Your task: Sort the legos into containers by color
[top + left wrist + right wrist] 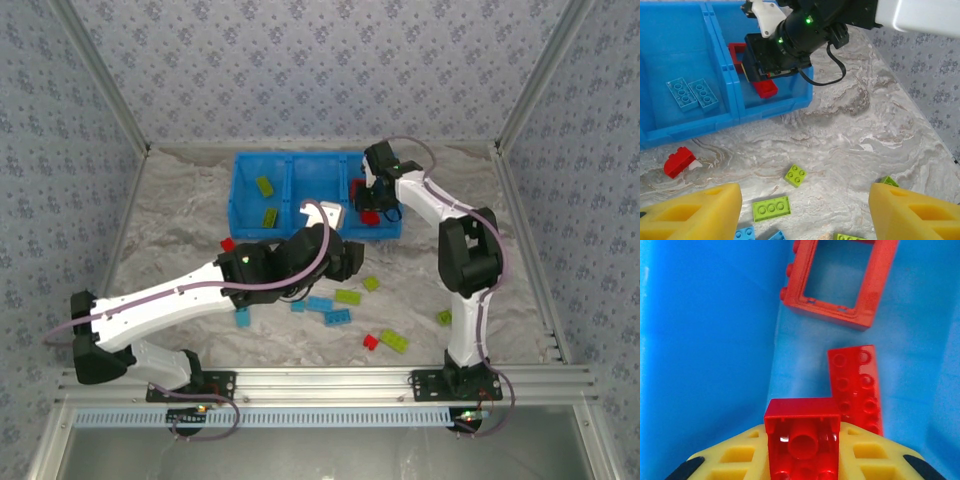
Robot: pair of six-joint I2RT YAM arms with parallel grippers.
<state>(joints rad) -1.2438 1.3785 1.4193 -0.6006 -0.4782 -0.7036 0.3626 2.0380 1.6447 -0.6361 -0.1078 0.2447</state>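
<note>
The blue bin point(246, 210) stands at the back with three containers side by side. My right gripper point(802, 460) hangs inside the right container point(705, 340), shut on a red brick point(802, 435). Below it lie a red frame point(840, 282) and a long red brick point(857, 387). Two light blue bricks point(692, 93) rest in the middle container, and two green ones point(267, 200) in the left. My left gripper point(805, 210) is open above the table, over a square green brick point(795, 175) and a longer green one point(771, 208).
Loose legos lie on the marble table in front of the bin: a red one point(228, 243) near its left corner, light blue ones point(328, 310), green ones point(393, 340) and a small red one point(371, 342). My left arm point(180, 300) stretches diagonally across the table's left half.
</note>
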